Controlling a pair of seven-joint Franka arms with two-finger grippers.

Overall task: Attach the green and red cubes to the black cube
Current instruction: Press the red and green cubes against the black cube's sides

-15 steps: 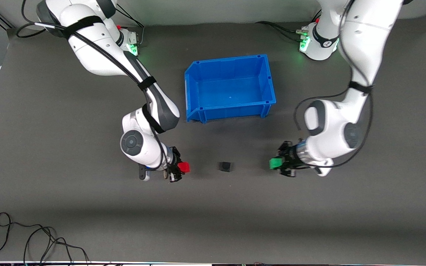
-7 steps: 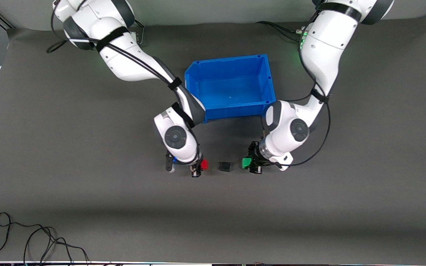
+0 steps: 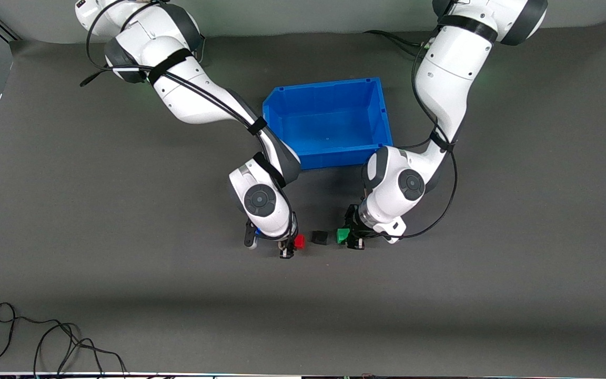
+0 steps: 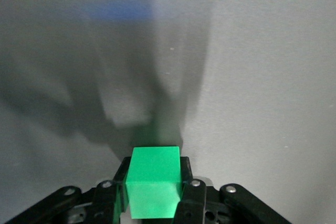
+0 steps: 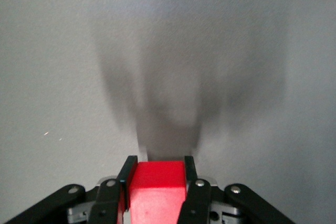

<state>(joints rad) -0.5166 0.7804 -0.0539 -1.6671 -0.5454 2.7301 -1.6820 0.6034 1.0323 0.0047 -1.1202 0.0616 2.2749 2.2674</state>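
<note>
Black cube [image 3: 320, 238] sits on the surface between both end effectors: right end effector [image 3: 293, 244] clenched on red cube [image 3: 299, 241], left end effector [image 3: 349, 238] clenched on green cube [image 3: 342, 235], each just beside it.

We see the black cube [image 3: 320, 238], small and matte, resting on the table nearer to the front camera than the blue bin [image 3: 282, 102]. The red cube [image 3: 299, 241] sits just beside it toward the right arm's end, pinched between the right gripper's [image 3: 287, 249] fingers [image 5: 190, 192]. The green cube [image 3: 342, 235] sits just beside it toward the left arm's end, clamped in the left gripper [image 3: 353, 239]; both stand slightly apart from the black one.
</note>
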